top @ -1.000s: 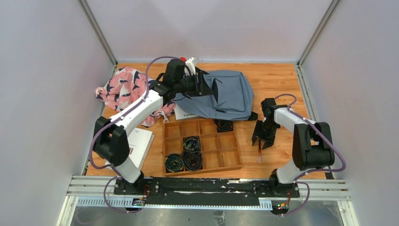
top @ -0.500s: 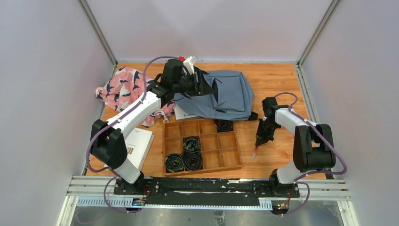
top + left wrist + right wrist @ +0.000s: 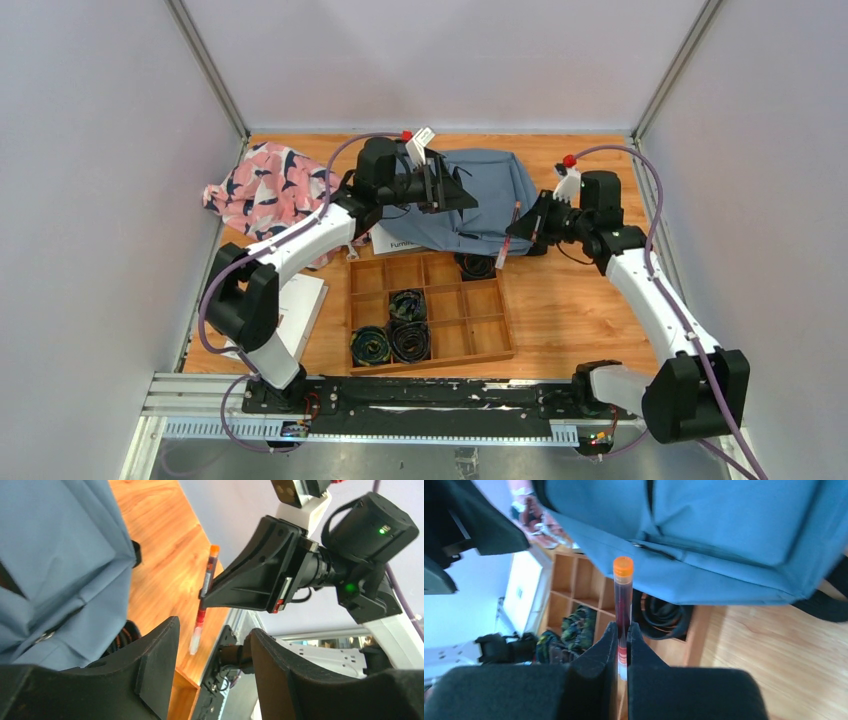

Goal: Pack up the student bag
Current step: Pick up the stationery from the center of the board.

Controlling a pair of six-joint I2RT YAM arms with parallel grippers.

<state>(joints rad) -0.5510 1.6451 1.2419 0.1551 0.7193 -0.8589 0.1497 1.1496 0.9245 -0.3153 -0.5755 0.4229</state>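
Observation:
The slate-blue student bag (image 3: pixel 495 200) lies at the back of the table, and it fills the top of the right wrist view (image 3: pixel 724 525). My right gripper (image 3: pixel 517 228) hovers at the bag's near right edge. It is shut (image 3: pixel 622 628) on a slim clear tube of dark-red liquid with an orange cap (image 3: pixel 623 597), held upright (image 3: pixel 508 238). My left gripper (image 3: pixel 458 195) hangs over the bag's left side. Its jaws stand open (image 3: pixel 214 630) with nothing between them. In the left wrist view the bag (image 3: pixel 55 555) is at the left and the tube (image 3: pixel 204 600) lies beyond the jaws.
A wooden compartment tray (image 3: pixel 482 338) sits in front of the bag with rolled belts (image 3: pixel 392 340) in some cells. A pink patterned cloth (image 3: pixel 262 185) lies at the back left. A white book (image 3: pixel 302 300) rests left of the tray, and a white booklet (image 3: pixel 393 241) pokes from under the bag.
My right gripper shut on the tube right of the tray, lifted it and carried it back and left to the bag. The left gripper rose slightly and opened wider.

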